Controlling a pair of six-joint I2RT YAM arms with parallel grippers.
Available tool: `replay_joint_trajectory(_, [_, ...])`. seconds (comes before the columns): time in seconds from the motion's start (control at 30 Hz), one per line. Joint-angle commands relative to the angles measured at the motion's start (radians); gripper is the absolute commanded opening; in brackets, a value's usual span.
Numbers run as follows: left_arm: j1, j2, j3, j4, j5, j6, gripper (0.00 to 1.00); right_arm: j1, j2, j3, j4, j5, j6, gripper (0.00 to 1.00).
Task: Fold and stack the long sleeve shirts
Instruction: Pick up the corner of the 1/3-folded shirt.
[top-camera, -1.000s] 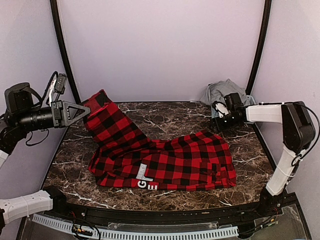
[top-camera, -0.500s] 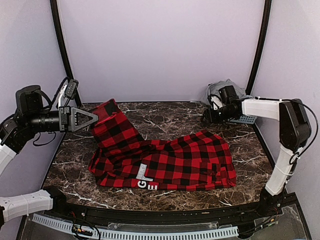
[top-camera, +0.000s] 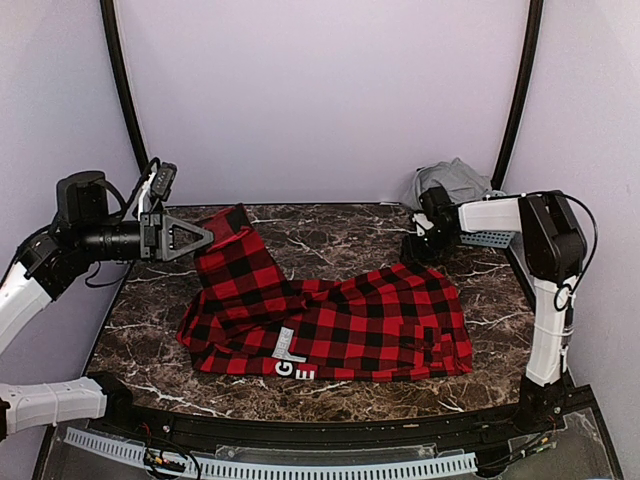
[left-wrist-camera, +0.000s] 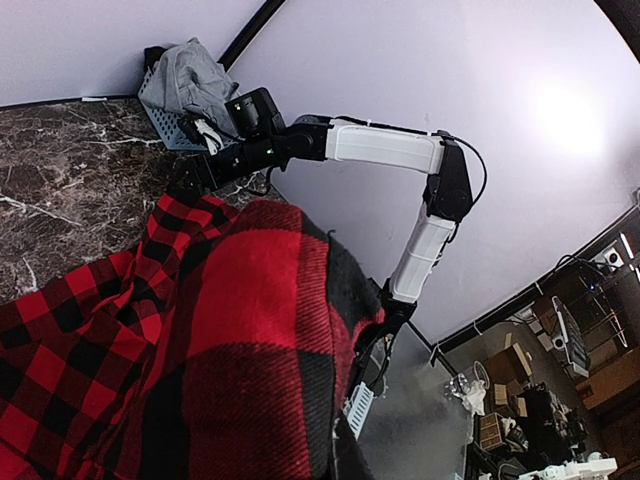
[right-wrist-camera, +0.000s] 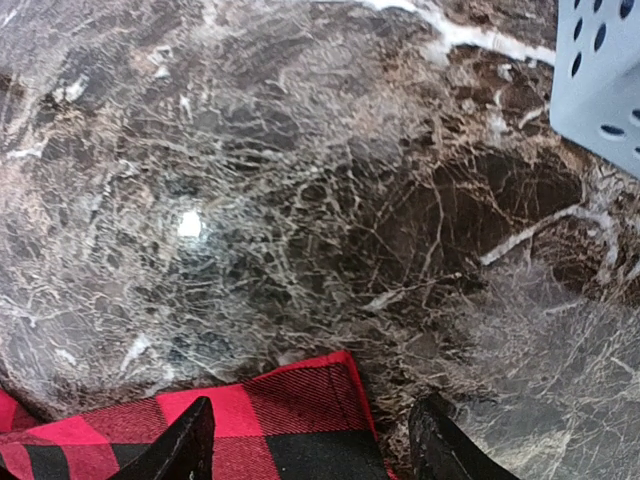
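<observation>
Left claw, shut on a raised sleeve of the buffalo-check shirt lying at the centre of the tabletop, has carried it inward from 9 o'clock, while right claw, part-open and empty, has come down over the shirt's 2 o'clock corner; a fold is judged under way.

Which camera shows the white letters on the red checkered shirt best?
The top external view: the white letters sit at the near edge of the red checked shirt. Left wrist shows only checked cloth; right wrist only a corner.
</observation>
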Motion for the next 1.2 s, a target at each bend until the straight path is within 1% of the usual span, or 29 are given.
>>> replay_joint_trajectory(0.0, [0.006, 0.003, -0.013, 0.058, 0.017, 0.002, 0.0, 0.009, 0.023, 0.001, -0.003, 0.016, -0.015, 0.6])
replay_joint_trajectory(0.13, [0.006, 0.007, -0.013, 0.056, 0.01, 0.005, 0.0, 0.009, 0.032, -0.023, 0.007, 0.008, -0.021, 0.53])
replay_joint_trajectory(0.33, [0.006, 0.014, -0.007, 0.054, 0.003, 0.014, 0.0, 0.009, 0.017, -0.071, 0.027, 0.035, -0.024, 0.33])
replay_joint_trajectory(0.37, [0.006, 0.015, -0.007, 0.053, 0.001, 0.017, 0.0, 0.01, 0.011, -0.078, 0.031, 0.042, -0.024, 0.27])
replay_joint_trajectory(0.57, [0.006, 0.03, -0.008, 0.045, -0.015, 0.038, 0.0, 0.007, -0.023, -0.097, 0.046, 0.062, -0.036, 0.01])
replay_joint_trajectory(0.73, [0.006, 0.048, -0.011, 0.041, -0.073, 0.05, 0.0, -0.009, -0.091, -0.127, 0.072, 0.067, -0.057, 0.0])
replay_joint_trajectory(0.93, [0.006, 0.097, -0.015, 0.034, -0.167, 0.064, 0.0, -0.034, -0.27, -0.249, 0.164, 0.027, -0.065, 0.0])
replay_joint_trajectory(1.17, [0.006, 0.124, 0.014, 0.039, -0.159, 0.089, 0.0, -0.034, -0.456, -0.424, 0.227, -0.019, -0.052, 0.0])
